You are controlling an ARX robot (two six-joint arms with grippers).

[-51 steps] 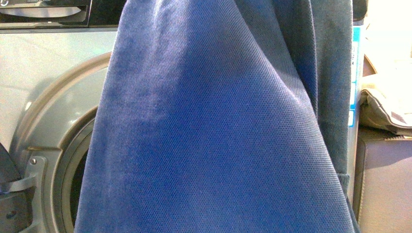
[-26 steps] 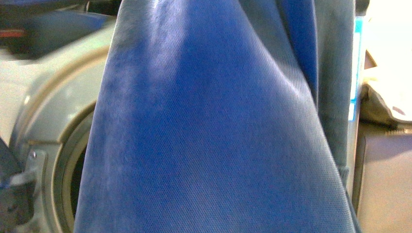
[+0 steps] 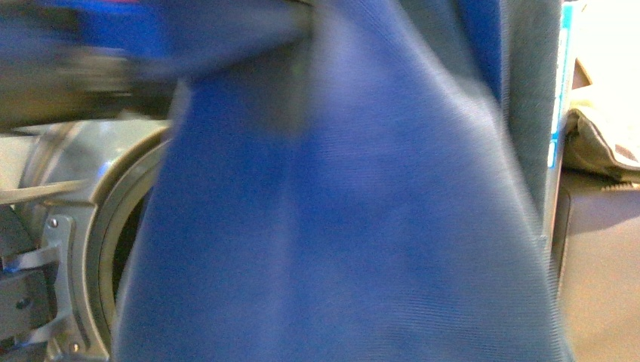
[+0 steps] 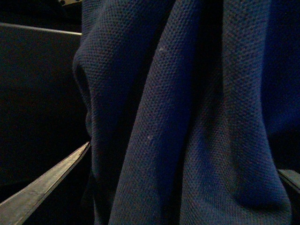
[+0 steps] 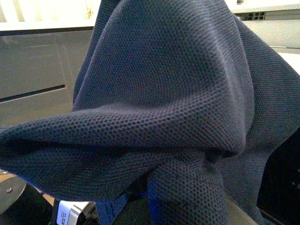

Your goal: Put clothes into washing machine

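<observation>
Clothes (image 3: pixel 340 226): blue ribbed fabric hanging in front of the machine's round opening. Fills most of front view, blurred.
Washing machine (image 3: pixel 64 158): grey, behind clothes. Opening's rim (image 3: pixel 102 241) shows at left.
L claw: buried in fabric, can't tell its grip.
R claw: fabric covers it too, can't tell.
Beige cloth (image 3: pixel 604 139): right of machine.

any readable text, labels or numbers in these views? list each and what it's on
Nothing can be read.
Blue label on the washing machine, at the edge of the hanging clothes: print lost to motion blur.
White tag below the clothes in the right wrist view: dark marks, too small to read.
Left wrist view: no text.
</observation>
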